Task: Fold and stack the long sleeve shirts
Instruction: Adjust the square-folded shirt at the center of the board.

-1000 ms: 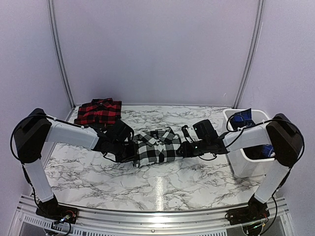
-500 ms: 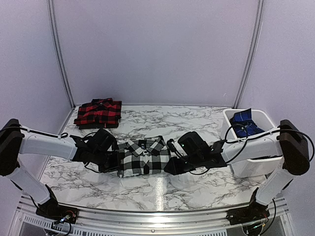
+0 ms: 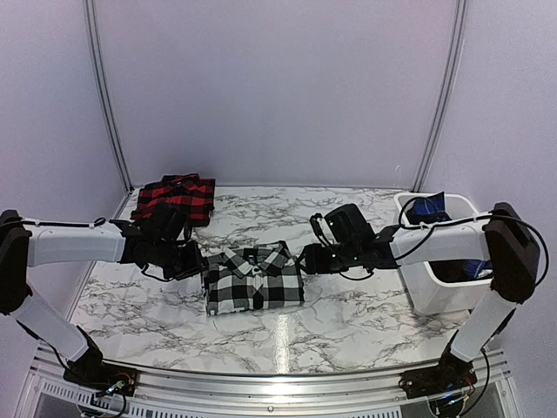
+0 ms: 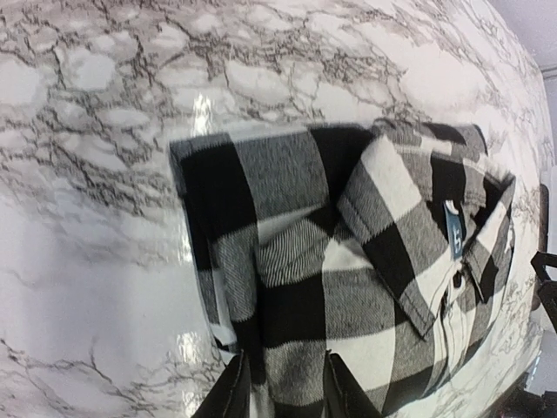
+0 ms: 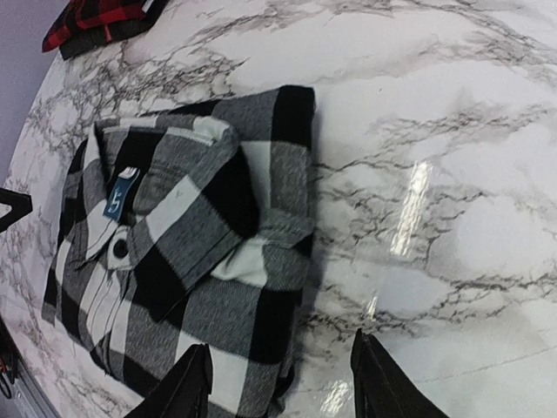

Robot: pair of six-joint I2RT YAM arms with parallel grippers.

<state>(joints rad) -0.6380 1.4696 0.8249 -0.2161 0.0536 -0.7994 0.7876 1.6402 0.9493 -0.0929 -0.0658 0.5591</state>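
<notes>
A folded black-and-white shirt (image 3: 254, 279) in large check lies flat in the middle of the marble table (image 3: 348, 340). Its collar faces the far side, away from the arm bases. From above, the packet looks a little wider left to right than front to back, and sits slightly askew.

The left gripper (image 4: 287, 392) hovers at the shirt's left edge, its fingers apart with checked cloth showing below the gap. The right gripper (image 5: 283, 383) hovers at the right edge, its fingers partly open over the cloth's border and bare marble.

A folded red-and-black shirt (image 3: 174, 198) rests at the far left corner, well apart from the first.

A white bin (image 3: 418, 292) stands at the table's right edge with blue fabric (image 3: 428, 209) inside.

Only the overhead view shows the bin. The wrist views best show a small blue label (image 4: 452, 218) inside the collar and a dark button (image 5: 120, 248).
</notes>
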